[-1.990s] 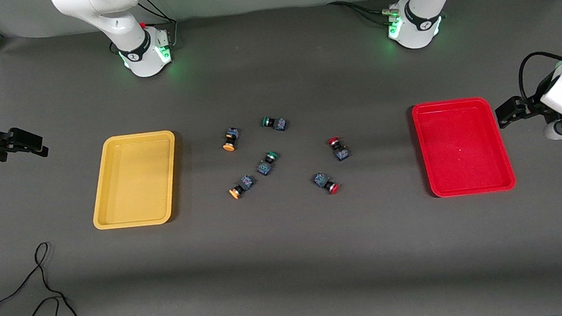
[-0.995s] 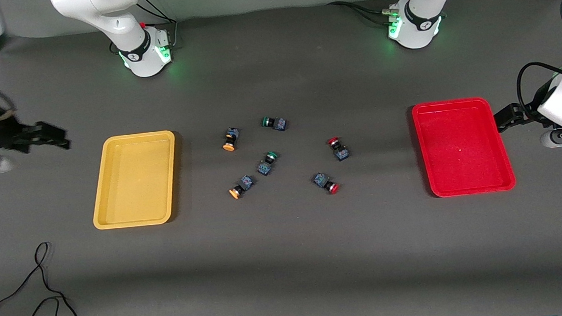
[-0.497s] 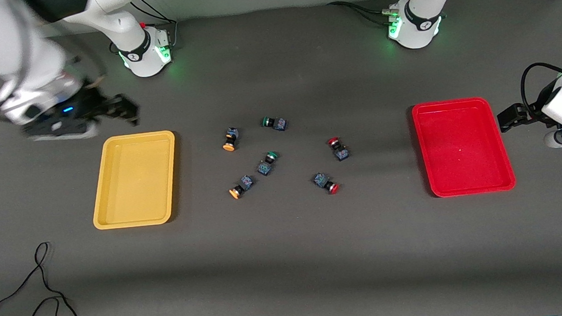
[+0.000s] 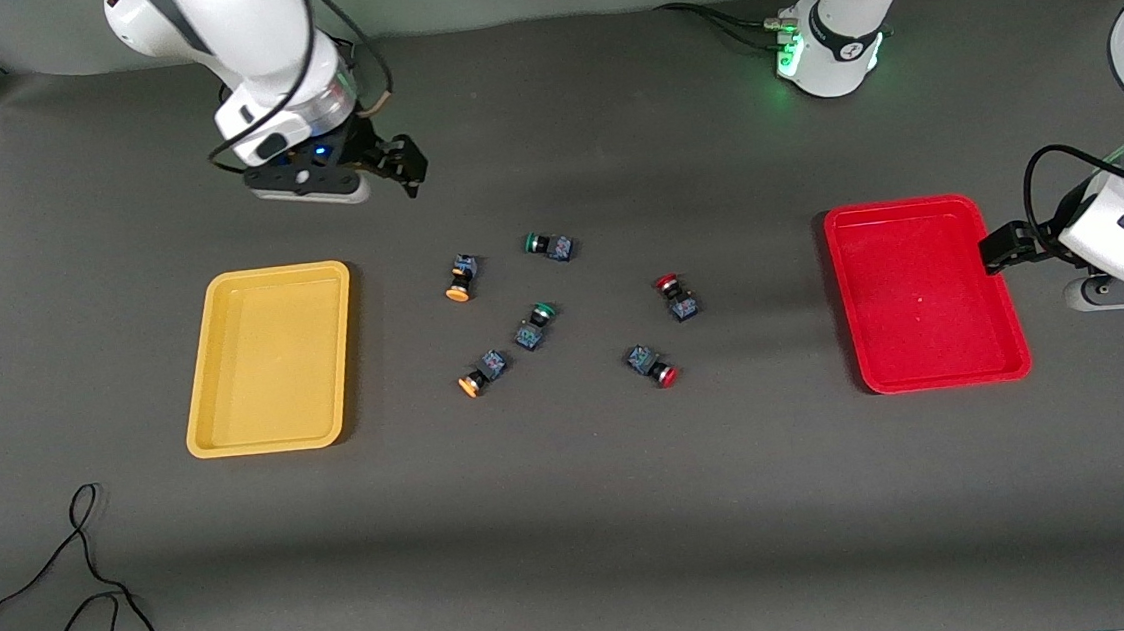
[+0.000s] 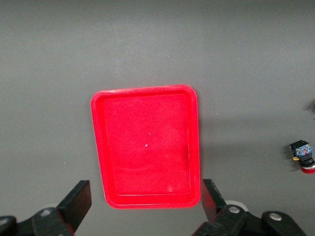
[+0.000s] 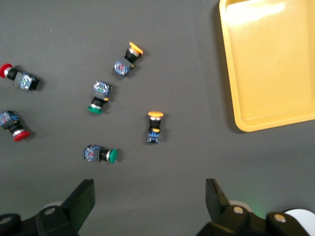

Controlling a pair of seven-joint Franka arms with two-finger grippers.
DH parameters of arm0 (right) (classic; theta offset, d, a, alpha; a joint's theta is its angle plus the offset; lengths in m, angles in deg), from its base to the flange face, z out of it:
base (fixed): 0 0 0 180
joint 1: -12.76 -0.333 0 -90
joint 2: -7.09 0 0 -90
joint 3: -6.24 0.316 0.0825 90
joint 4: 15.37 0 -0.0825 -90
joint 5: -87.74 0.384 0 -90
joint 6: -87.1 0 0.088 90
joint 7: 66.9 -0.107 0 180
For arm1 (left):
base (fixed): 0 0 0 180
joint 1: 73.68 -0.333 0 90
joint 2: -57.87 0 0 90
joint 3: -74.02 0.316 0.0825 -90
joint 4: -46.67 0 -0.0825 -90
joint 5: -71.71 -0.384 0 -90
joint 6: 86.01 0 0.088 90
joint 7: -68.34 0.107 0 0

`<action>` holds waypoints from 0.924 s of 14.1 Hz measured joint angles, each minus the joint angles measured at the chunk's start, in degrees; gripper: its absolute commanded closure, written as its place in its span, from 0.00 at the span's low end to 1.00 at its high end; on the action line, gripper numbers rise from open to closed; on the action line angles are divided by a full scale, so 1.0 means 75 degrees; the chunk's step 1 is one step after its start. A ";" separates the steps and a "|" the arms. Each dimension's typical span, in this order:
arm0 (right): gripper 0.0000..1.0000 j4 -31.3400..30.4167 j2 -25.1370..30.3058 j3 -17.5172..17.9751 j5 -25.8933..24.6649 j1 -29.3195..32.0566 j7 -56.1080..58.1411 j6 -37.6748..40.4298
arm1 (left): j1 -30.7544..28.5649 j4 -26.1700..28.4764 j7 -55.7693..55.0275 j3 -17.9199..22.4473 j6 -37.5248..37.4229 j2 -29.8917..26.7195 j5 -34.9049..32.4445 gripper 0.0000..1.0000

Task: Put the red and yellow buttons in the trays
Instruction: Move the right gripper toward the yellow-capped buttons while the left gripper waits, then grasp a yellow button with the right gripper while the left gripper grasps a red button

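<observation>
Two yellow-capped buttons (image 4: 459, 277) (image 4: 482, 373) and two red-capped buttons (image 4: 676, 296) (image 4: 652, 365) lie loose on the mat mid-table. The yellow tray (image 4: 263, 273) sits toward the right arm's end and the red tray (image 4: 899, 206) toward the left arm's end; both hold nothing. My right gripper (image 4: 407, 172) is open and empty, over bare mat between its base and the buttons; its wrist view shows the yellow buttons (image 6: 154, 127) (image 6: 127, 60) and the yellow tray (image 6: 236, 69). My left gripper (image 4: 1003, 246) is open and empty over the red tray's (image 5: 145, 90) outer edge.
Two green-capped buttons (image 4: 549, 246) (image 4: 535, 325) lie among the others, also in the right wrist view (image 6: 100, 154) (image 6: 98, 96). A black cable (image 4: 92, 593) loops on the mat near the front corner at the right arm's end. One red button (image 5: 302, 157) shows in the left wrist view.
My right arm has swung in from the table's end, past the yellow tray, to above the mat near the buttons. My left gripper has edged slightly toward the red tray. No button has moved.
</observation>
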 measured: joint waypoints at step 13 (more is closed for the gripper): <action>0.00 -0.1545 -0.3195 -0.0050 0.0000 -0.0080 -0.0267 -0.4556 | 0.0203 -0.0010 0.0059 -0.0213 0.0093 0.0457 0.0003 0.00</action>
